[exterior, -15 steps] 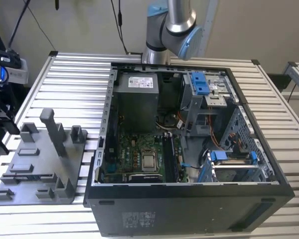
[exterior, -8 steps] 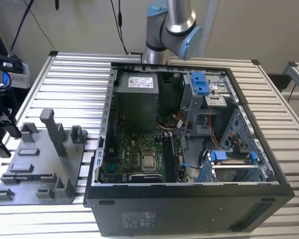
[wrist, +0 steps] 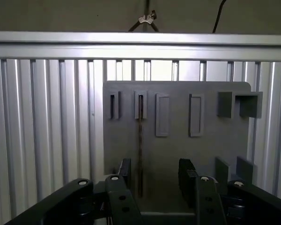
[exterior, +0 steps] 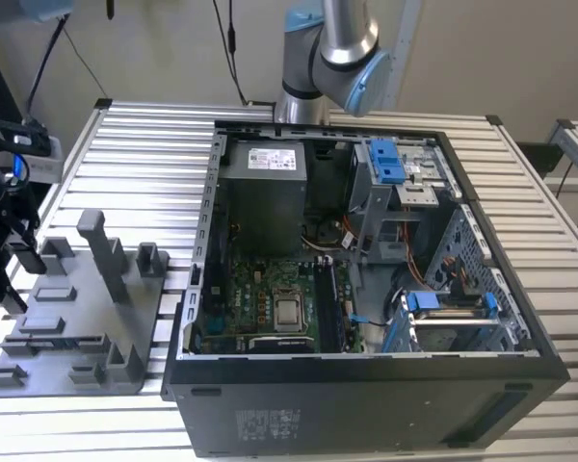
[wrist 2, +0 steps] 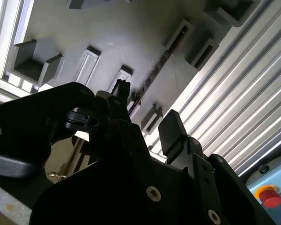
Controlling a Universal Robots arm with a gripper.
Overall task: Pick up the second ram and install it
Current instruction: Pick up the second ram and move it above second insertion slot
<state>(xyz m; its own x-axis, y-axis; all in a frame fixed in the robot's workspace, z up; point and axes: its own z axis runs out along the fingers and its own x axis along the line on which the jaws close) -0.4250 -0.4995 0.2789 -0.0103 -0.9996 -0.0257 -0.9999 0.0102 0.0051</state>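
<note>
Tool: the tool (wrist: pixel 155 174) hangs low over the grey tray (wrist: pixel 171 150), its two black fingers (wrist: pixel 186 176) spread apart with nothing clamped between them.
Second ram: the second ram (wrist: pixel 140 140) stands on its long edge in a narrow slot of the tray and is seen edge-on as a thin dark line. One end runs into the gap between the fingers, nearer one finger than the other. I cannot tell whether it touches either.
Tray: it lies on the slatted tabletop (exterior: pixel 135 144), at the exterior view's left of the open computer case (exterior: pixel 366 385).
Handling: by my judgement the strip is light, thin and stiff, but brittle. Its chips and contact edge should be spared, and its flat faces look smooth enough to slip under a skewed grip.
Where to hold: across the two broad faces, near mid-length of the free upper edge, so it would lift straight out of the slot without twisting.
First wrist view: it looks straight along the strip, so its line against the two fingers can be read.
Second wrist view: seen obliquely, the strip's length in its slot and the neighbouring blocks of the tray stand out.
Exterior view: the motherboard (exterior: pixel 270 298) lies inside the case, well apart from the tool at that view's left edge.
</note>
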